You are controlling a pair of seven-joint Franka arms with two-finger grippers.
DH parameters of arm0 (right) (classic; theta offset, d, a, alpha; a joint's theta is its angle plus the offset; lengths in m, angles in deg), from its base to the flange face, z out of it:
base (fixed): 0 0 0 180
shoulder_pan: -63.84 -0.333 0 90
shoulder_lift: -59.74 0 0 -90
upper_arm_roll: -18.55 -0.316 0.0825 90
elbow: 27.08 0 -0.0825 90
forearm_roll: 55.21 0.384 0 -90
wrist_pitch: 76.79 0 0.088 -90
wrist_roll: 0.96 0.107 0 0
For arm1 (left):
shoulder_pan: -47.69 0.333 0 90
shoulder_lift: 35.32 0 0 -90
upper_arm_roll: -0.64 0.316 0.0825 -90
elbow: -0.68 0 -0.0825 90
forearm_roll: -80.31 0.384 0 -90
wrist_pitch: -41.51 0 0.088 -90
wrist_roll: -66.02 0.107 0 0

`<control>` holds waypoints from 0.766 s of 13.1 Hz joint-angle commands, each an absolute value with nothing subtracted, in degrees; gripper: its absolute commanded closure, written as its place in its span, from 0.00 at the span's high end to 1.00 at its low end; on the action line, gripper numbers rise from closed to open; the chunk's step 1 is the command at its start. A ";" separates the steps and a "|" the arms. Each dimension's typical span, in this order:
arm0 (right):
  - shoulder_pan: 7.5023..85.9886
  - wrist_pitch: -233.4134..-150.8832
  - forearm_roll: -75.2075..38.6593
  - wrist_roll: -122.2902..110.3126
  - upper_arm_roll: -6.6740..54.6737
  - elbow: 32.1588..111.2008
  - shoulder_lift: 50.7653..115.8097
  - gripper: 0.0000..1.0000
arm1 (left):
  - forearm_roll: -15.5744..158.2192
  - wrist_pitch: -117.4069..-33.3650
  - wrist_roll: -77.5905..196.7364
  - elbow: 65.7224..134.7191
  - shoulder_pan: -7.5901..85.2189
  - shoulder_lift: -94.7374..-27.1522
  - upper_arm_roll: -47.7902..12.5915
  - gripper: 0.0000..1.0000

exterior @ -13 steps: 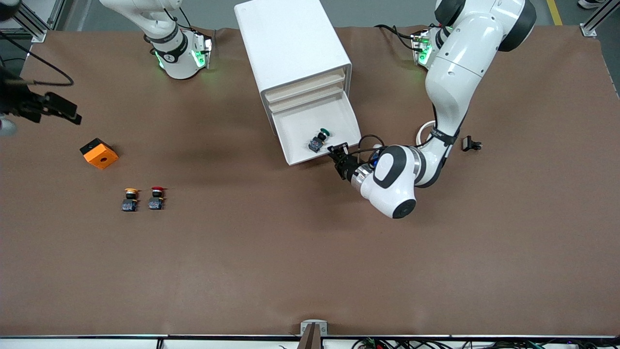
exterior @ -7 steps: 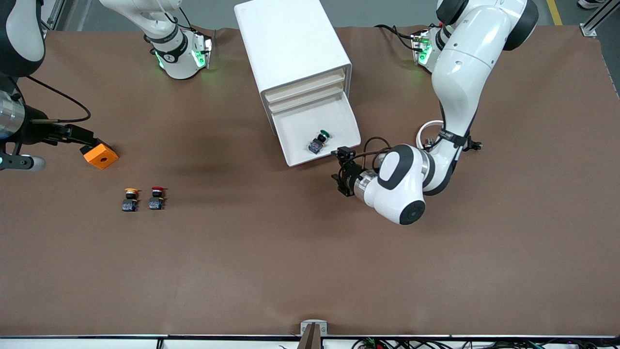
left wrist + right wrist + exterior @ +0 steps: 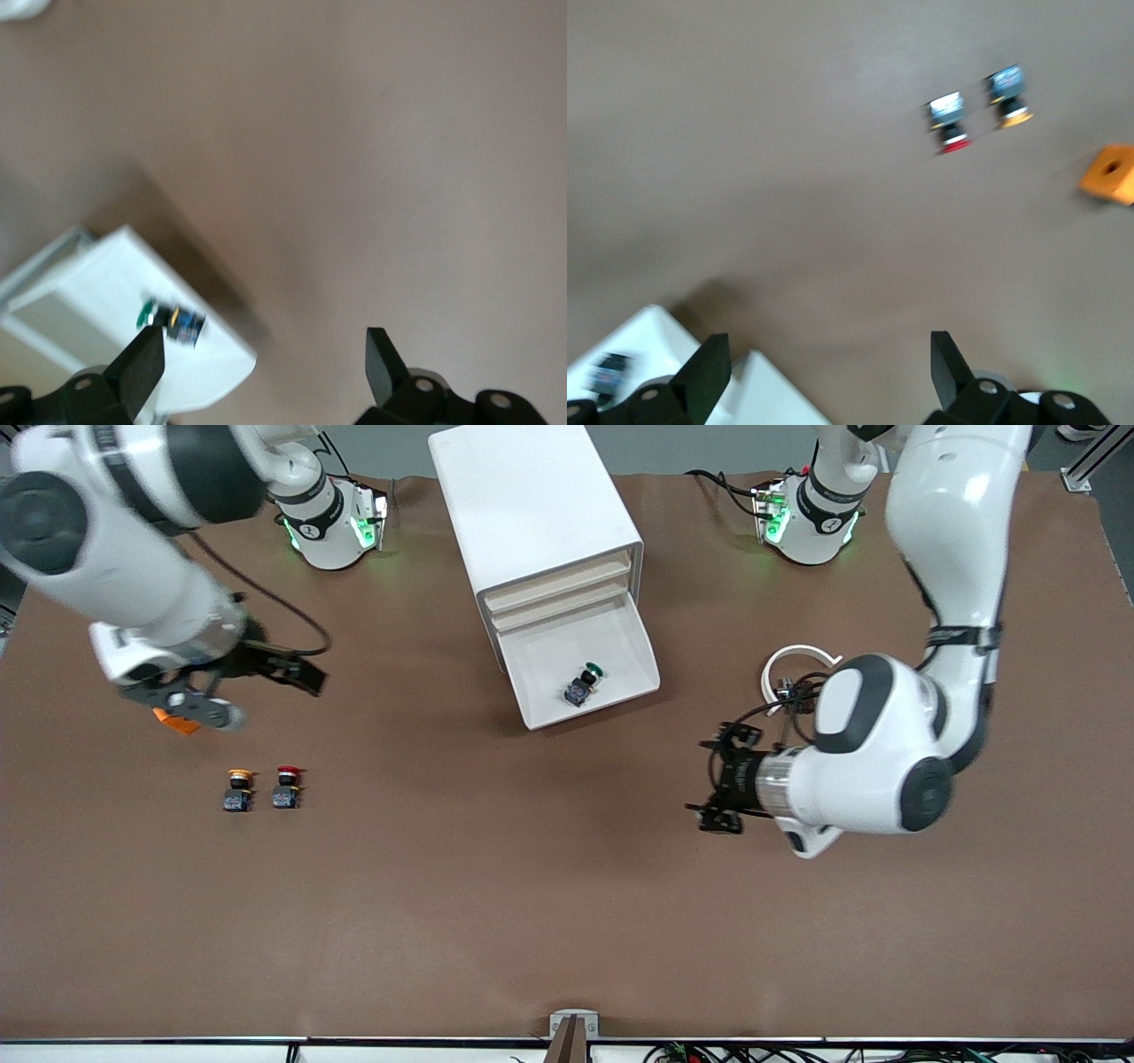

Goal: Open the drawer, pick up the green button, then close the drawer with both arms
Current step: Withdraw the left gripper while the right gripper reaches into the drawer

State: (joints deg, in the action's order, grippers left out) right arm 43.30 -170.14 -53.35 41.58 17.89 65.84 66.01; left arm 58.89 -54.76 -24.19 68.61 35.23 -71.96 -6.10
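Drawer: third of the white cabinet, pulled out, tray exposed.

Button: green cap, lying on its side in the tray near the front lip; long axis slanted, cap toward the cabinet.

Left claw: released, empty, over bare desk toward the left arm's end; the button lies up-desk toward the cabinet. Judged the closer claw.

Right claw: released, empty, over desk beside the orange block; well apart from the drawer.

2 glossy white arms with black joint bands, black cables, seemingly green-lit bases.
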 commanded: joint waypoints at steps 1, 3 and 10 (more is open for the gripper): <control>36.62 -176.60 -51.26 53.84 18.64 67.83 67.90 1.00 | 66.92 -53.94 -20.64 69.94 34.77 -68.46 -5.34 1.00; 32.05 -181.88 -51.17 61.23 18.64 69.59 70.01 1.00 | 72.29 -51.75 -14.44 70.03 35.12 -66.01 -5.08 1.00; 20.17 -198.06 -51.25 82.78 18.73 70.30 80.29 1.00 | 80.31 -48.30 33.98 74.76 45.83 -57.66 -5.78 1.00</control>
